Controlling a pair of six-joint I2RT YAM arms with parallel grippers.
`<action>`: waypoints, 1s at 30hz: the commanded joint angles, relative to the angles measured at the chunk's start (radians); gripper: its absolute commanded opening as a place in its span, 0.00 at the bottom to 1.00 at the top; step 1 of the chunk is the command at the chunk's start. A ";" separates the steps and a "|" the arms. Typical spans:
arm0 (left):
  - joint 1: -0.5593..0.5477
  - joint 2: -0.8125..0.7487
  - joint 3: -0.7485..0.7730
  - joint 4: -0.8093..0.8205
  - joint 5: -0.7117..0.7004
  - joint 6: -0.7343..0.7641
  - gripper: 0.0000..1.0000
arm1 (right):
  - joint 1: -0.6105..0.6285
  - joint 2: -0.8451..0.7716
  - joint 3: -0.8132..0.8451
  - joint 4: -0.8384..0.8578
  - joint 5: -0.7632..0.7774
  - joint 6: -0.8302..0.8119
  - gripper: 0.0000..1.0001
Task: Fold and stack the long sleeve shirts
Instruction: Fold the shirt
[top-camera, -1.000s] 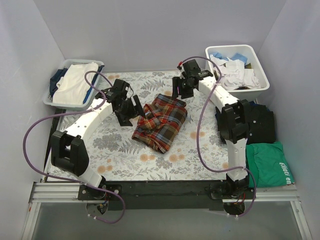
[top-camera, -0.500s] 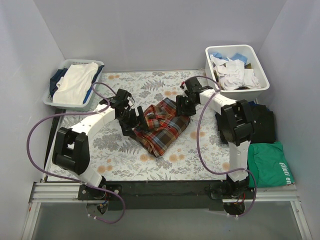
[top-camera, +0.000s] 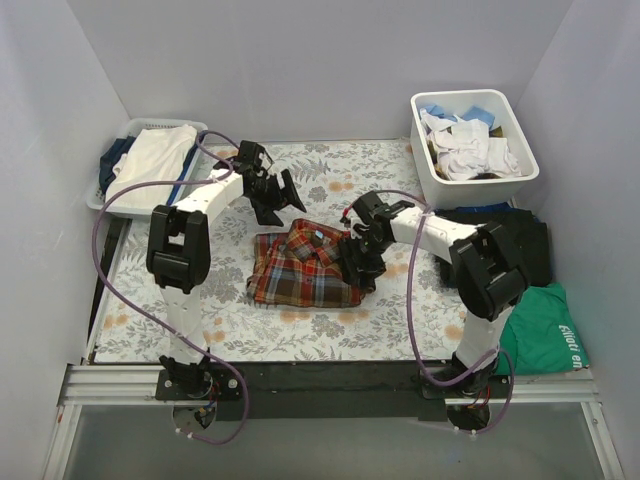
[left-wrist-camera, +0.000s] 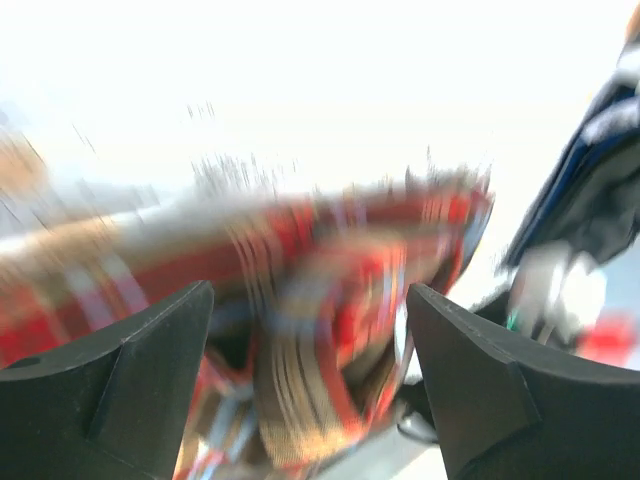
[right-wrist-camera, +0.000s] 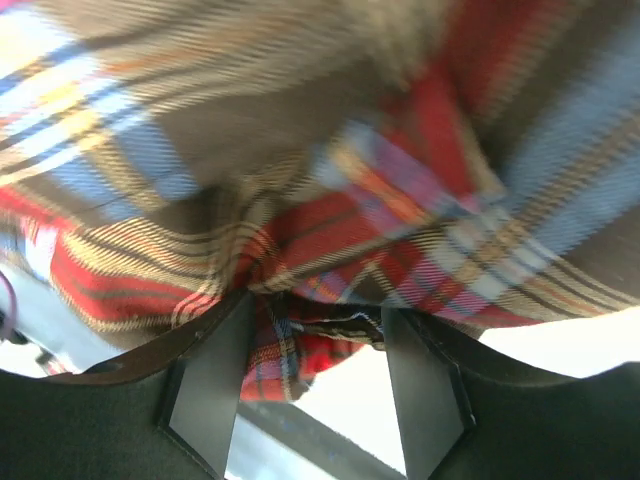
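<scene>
Nearest you, the plaid shirt (top-camera: 300, 272) lies mid-bench (top-camera: 250, 330) as a compact, roughly square bundle, so the folding step looks nearly finished. Your right end effector (top-camera: 355, 258) sits at its right edge. Its jaws are partway apart with a hem between the fingers, but there is a gap on one side, so I judge nothing is pinched. The next move calls for opening the jaws wider at that edge, then a move back, leaving the shirt mid-bench. Farther back, your left end effector (top-camera: 278, 197) hovers wide and empty beyond the shirt's far edge.
</scene>
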 joint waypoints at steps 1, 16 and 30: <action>0.037 -0.036 0.068 -0.074 -0.036 0.074 0.78 | 0.027 -0.133 0.000 -0.093 0.091 0.030 0.63; 0.037 -0.205 -0.122 -0.007 -0.024 0.186 0.78 | -0.042 -0.187 0.116 -0.003 0.088 -0.002 0.66; 0.026 -0.131 -0.121 0.111 0.018 0.166 0.72 | -0.106 0.003 0.123 0.325 -0.154 0.139 0.65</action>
